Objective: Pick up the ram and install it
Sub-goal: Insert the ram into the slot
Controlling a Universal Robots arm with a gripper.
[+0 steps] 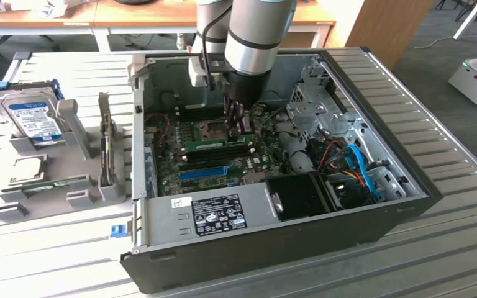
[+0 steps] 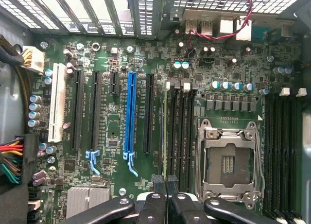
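The ram (image 1: 209, 144) is a thin green stick held on edge by my gripper just above the memory slots on the motherboard (image 2: 233, 63) inside the open computer case (image 1: 387, 180). From the wrist view the ram (image 2: 165, 131) appears as a narrow green line above the memory slots, on the side nearest the long black card slots. My gripper (image 1: 240, 130) hangs straight down inside the case over the ram's end at the exterior view's right. Its black fingers (image 2: 158, 181) are pressed together on the ram, and the gripper (image 2: 165, 179) is shut in line with the ram's top edge.
A blue slot (image 2: 129, 114) lies beside the ram, and the empty processor socket (image 2: 228, 161) on its other side. Outside the case, at the exterior view's left, a grey rack (image 1: 72, 198) holds a hard drive (image 1: 33, 118), an upright dark card (image 1: 106, 143) and another green board (image 1: 48, 185).
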